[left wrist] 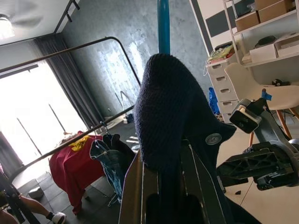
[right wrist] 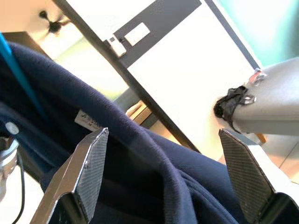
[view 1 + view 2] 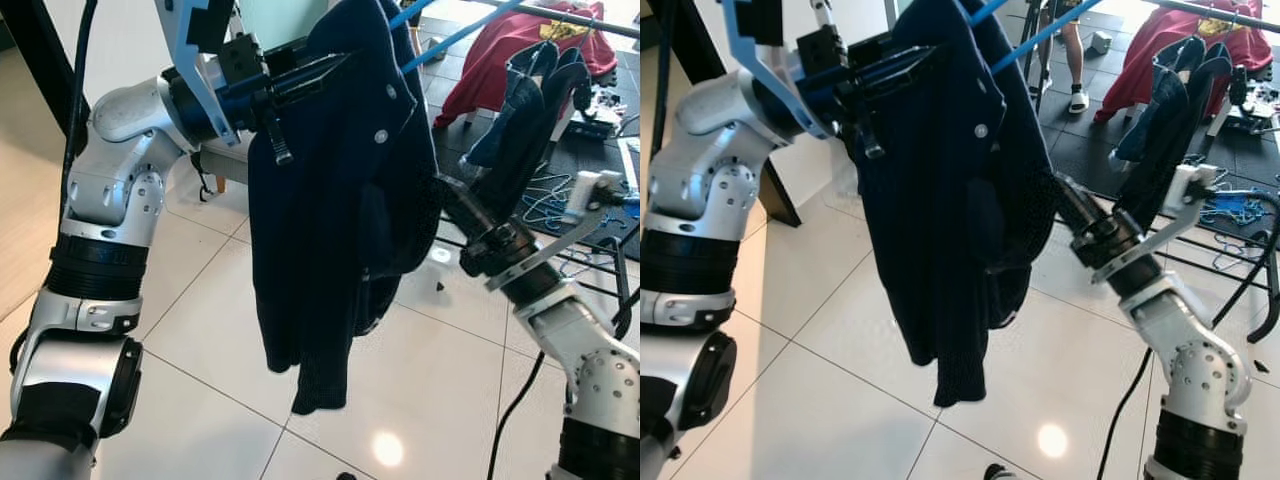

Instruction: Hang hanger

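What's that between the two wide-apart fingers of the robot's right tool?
A fold of the dark navy garment lies between the right tool's open fingers, seen in the right wrist view. The garment hangs on a blue hanger.

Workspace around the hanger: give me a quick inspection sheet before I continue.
Surface: white tiled floor, glossy, with light glare.
Job's things: dark navy garment on a blue hanger, held up in the air; clothes rail behind.
Clutter: red garment and denim garment on the rail; loose hangers on the floor.
Grippers: left gripper shut on the garment's shoulder; right gripper open around the garment's fabric.
Cables: black cable by the right arm.
Surroundings: person's legs beyond the rail.
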